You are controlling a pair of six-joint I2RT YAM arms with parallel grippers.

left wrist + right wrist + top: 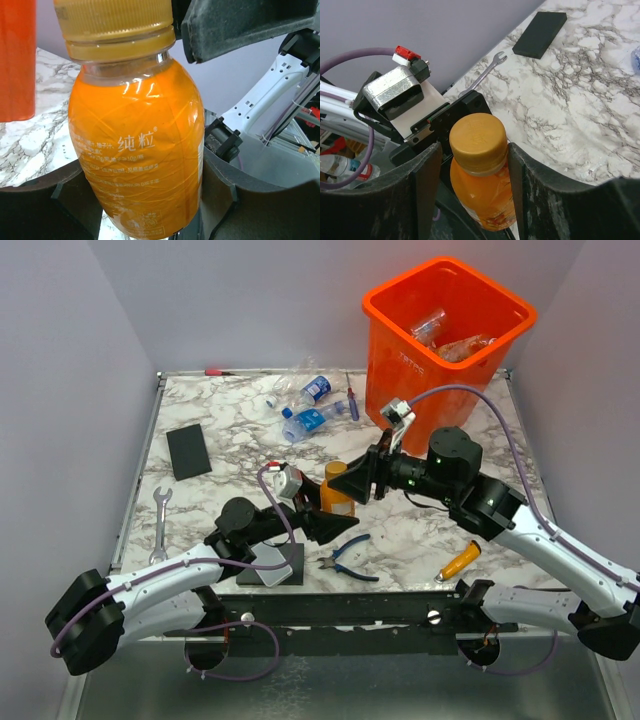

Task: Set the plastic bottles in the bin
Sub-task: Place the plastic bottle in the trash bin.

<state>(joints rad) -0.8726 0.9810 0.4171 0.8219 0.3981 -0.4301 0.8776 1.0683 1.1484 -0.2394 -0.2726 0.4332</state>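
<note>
1. Orange bottle [337, 490], capped and upright, sits over the middle of the table [420, 540]; it hangs clear.
2. My left jaws hold its lower body. The wrap looks slick and rounded, so a shallow hold could let it tip or slide out.
3. My right jaws straddle the cap [477, 137] narrowly, a sliver of gap on one side; I judge they are not gripping.
4. If both sets slacken together, the bottle falls near the pliers [350, 557] and may roll off.
5. The bin [400, 360] stands at the far right, tall-walled: a low carry could knock the bottle against its side instead of clearing the rim.
</note>
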